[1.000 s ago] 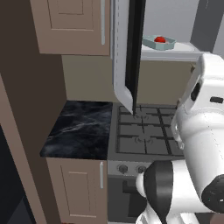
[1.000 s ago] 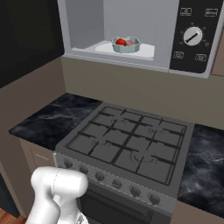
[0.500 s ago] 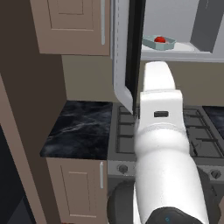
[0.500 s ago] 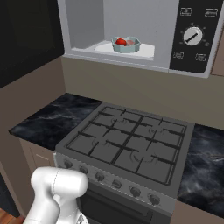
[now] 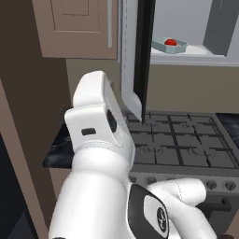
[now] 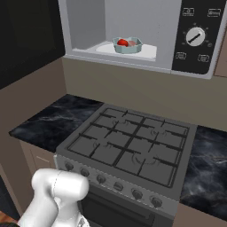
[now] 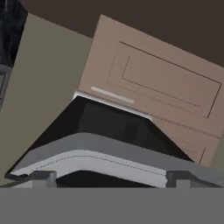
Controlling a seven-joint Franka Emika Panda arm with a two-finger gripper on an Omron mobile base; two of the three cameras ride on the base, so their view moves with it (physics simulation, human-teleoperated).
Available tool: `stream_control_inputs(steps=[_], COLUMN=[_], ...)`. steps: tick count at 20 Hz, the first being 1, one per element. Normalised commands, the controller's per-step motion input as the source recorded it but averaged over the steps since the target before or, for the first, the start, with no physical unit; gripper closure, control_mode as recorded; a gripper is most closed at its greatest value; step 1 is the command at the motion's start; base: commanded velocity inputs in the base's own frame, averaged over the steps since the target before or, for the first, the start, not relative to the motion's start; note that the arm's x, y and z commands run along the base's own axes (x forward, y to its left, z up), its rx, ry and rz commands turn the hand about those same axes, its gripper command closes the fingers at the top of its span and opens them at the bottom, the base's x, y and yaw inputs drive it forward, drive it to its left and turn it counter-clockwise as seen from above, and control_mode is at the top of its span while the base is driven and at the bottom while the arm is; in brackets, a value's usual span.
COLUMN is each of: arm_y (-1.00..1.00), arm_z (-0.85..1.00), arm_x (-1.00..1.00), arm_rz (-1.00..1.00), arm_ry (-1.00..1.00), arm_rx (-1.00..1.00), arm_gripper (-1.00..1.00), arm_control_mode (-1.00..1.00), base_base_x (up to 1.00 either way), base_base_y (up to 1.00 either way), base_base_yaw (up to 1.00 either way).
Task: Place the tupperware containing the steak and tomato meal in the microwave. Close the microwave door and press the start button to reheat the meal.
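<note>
Fingers [image 7: 109, 179] spread wide and empty before the open microwave door [image 7: 109, 127], beside a cabinet [image 7: 162, 87].

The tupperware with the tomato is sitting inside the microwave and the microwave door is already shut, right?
Not quite. The tupperware with the tomato does sit inside the microwave, but the microwave door stands open, swung out to the left, as the left base view shows.

A rendered home kitchen: a gas stove [image 6: 133, 148] with knobs fills the centre of the right base view, dark marble countertops [image 6: 51, 119] flank it, a built-in microwave [image 6: 133, 33] sits at the top, and beige panelled cabinets [image 5: 77, 25] hang at the upper left of the left base view.
</note>
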Motion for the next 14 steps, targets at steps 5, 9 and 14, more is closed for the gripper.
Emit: stream_control_inputs(steps=[5,9,14], arm_y=[0.60,0.31,0.20], arm_z=[-0.02,-0.01,-0.02], arm_x=[0.45,0.69,0.77], arm_rz=[-0.14,-0.17,-0.19], arm_ry=[0.04,0.03,0.04], arm_rx=[-0.15,-0.07,-0.05], arm_gripper=[-1.00,-1.00,-1.00], arm_control_mode=[-1.00,-1.00,-1.00], base_base_x=[0.00,0.00,0.00], base_base_y=[0.00,0.00,0.00], base_base_yaw=[0.00,0.00,0.00])
